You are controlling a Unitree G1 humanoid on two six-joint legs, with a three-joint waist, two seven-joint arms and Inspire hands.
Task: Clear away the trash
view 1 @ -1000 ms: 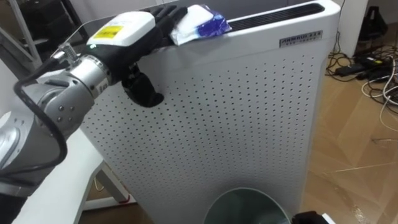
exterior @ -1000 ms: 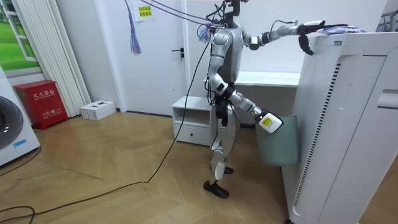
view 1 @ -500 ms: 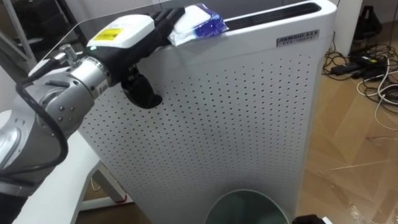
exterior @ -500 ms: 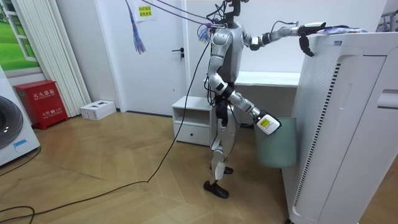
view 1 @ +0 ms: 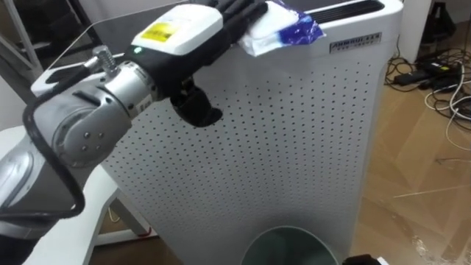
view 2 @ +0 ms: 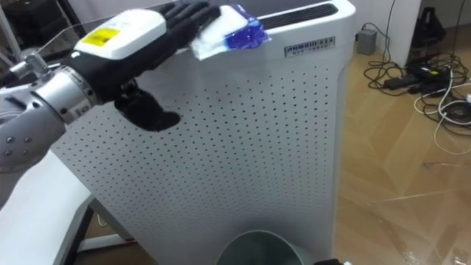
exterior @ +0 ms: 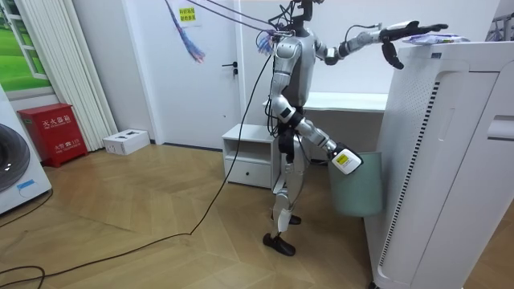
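Observation:
The garbage is a crumpled white and blue wrapper [view 1: 283, 31] lying at the front edge of the top of a tall white perforated appliance [view 1: 294, 140]. My left hand [view 1: 184, 29] reaches up to it with straight dark fingers laid across the wrapper, while the thumb hangs clear in front of the panel. The room view shows the same hand [exterior: 405, 32] and wrapper [exterior: 432, 37] at the appliance's top. A grey-green bin [view 1: 291, 246] is directly below. My right hand [exterior: 345, 159] is at the bin's rim [exterior: 357, 152], its fingers hidden.
I stand close in front of the appliance, with a white table [view 1: 66, 221] on my left. Loose cables [view 1: 441, 73] lie on the wooden floor to the right. A low white cabinet [exterior: 249, 156] stands behind me by the wall.
My left hand has risen a little and moved right along the top edge, and the wrapper has shifted right with it, closer to the printed label.

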